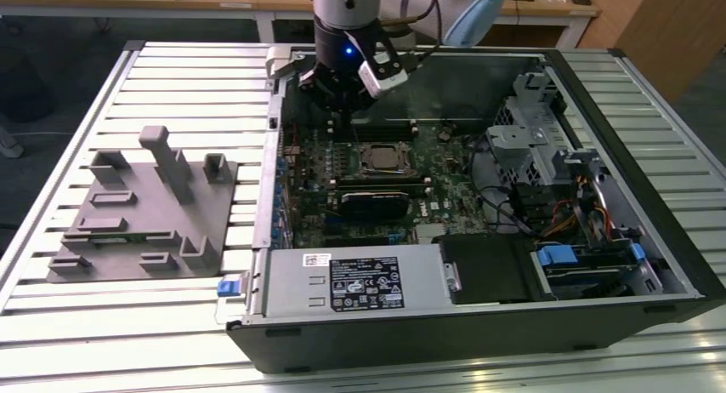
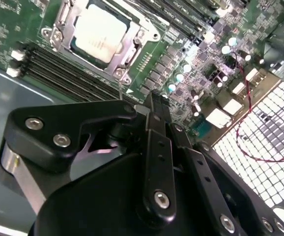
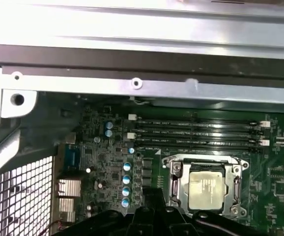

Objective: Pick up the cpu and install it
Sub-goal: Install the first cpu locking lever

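My gripper [image 2: 154,101] hangs inside the open computer case [image 1: 635,265], above the motherboard [image 1: 437,207], and holds nothing. In the second wrist view my black fingers [image 2: 156,128] stand pressed together, the jaws narrowed right down with no gap I can see between them.

Just beyond my fingertips lies the cpu [image 2: 99,32], already seated flat in its socket frame [image 2: 127,64]; its silver-grey top faces up. In the first wrist view the cpu [image 3: 207,191] sits inside the same metal frame [image 3: 174,169], close to my finger tips but apart from them. In the exterior view the cpu [image 1: 380,157] lies at about 5 o'clock from my gripper [image 1: 340,104].

Alongside the socket run the long black memory slots [image 3: 196,132], four in a row. Past those is the grey metal wall of the case [image 3: 142,88].

Farther off, outside the case at 9 o'clock from it in the exterior view, the grey tray [image 1: 142,214] with its upright blocks rests on the slatted table [image 1: 170,325].
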`<state>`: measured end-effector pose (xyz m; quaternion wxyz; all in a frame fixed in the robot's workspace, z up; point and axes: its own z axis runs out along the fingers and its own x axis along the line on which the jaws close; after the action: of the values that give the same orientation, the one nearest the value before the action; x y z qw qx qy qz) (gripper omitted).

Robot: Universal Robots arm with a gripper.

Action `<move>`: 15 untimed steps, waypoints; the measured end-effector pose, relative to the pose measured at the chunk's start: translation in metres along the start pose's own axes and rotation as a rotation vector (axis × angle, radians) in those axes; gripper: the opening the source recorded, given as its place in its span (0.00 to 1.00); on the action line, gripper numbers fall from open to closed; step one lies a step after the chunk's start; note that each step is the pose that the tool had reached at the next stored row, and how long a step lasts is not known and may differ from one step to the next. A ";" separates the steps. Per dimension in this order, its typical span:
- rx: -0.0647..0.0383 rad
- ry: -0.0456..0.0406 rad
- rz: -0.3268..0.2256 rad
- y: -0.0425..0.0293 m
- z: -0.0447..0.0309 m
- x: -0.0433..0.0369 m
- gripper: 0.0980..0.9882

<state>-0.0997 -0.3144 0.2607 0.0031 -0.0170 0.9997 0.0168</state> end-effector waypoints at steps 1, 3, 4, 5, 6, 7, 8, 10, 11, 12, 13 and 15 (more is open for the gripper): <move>0.000 0.0002 0.000 0.0007 0.0005 0.0004 0.01; 0.000 0.0000 0.000 0.0029 0.0016 0.0007 0.01; 0.000 -0.0001 0.000 0.0041 0.0021 0.0007 0.01; 0.000 0.0000 0.000 0.0053 0.0025 0.0008 0.01; 0.000 0.0000 0.000 0.0075 0.0029 0.0008 0.01; 0.000 -0.0001 0.000 0.0097 0.0032 0.0009 0.01; 0.000 0.0000 0.000 0.0113 0.0035 0.0009 0.01; 0.000 -0.0001 0.000 0.0149 0.0039 0.0015 0.01; 0.000 -0.0003 0.002 0.0157 0.0040 0.0022 0.01; 0.000 -0.0006 0.005 0.0160 0.0042 0.0029 0.01; 0.000 -0.0009 0.009 0.0162 0.0043 0.0030 0.01; 0.000 -0.0011 0.014 0.0162 0.0044 0.0029 0.01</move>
<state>-0.1031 -0.2982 0.2568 0.0035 -0.0100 0.9998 0.0169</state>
